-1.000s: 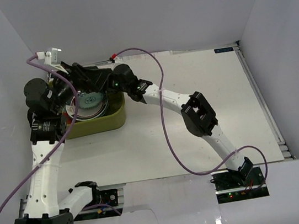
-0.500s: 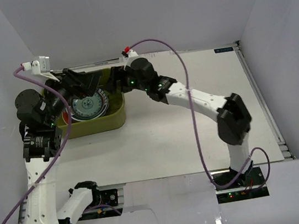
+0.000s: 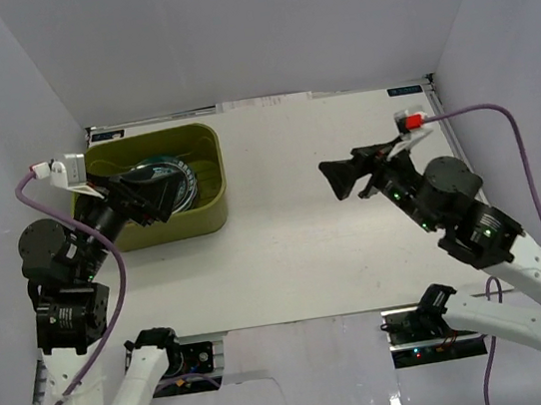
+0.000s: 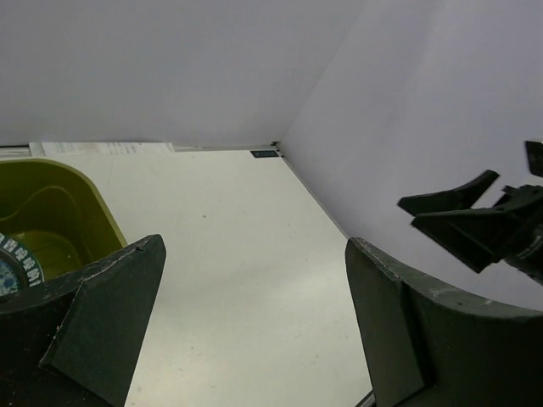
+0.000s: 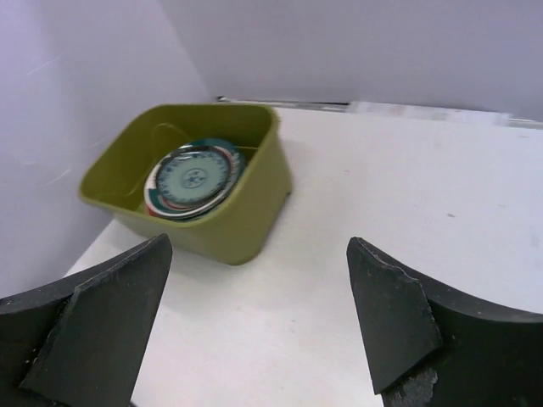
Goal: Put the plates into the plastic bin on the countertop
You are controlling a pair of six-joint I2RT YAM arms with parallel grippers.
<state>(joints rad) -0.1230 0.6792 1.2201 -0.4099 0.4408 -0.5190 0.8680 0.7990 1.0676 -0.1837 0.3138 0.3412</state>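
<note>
The olive-green plastic bin (image 3: 212, 199) stands at the far left of the white countertop (image 3: 337, 243). A stack of plates (image 5: 193, 179) lies flat inside it, the top one teal with a patterned rim. My left gripper (image 3: 171, 194) hangs open over the bin's near side and hides part of the plates (image 3: 171, 166). In its wrist view the left gripper (image 4: 254, 322) holds nothing, with the bin (image 4: 59, 195) at the left. My right gripper (image 3: 336, 179) is open and empty above the table's right half, well away from the bin (image 5: 246, 220).
White walls (image 3: 257, 33) enclose the table at the back and on both sides. A metal rail (image 3: 468, 175) runs along the right edge. Purple cables (image 3: 479, 111) trail from both wrists. The right gripper's fingers (image 4: 462, 225) show at the right of the left wrist view.
The right arm has pulled out of the bin and swung far right, its jaws opening. The left arm has drawn back toward the near left. The plates stay in the bin.
</note>
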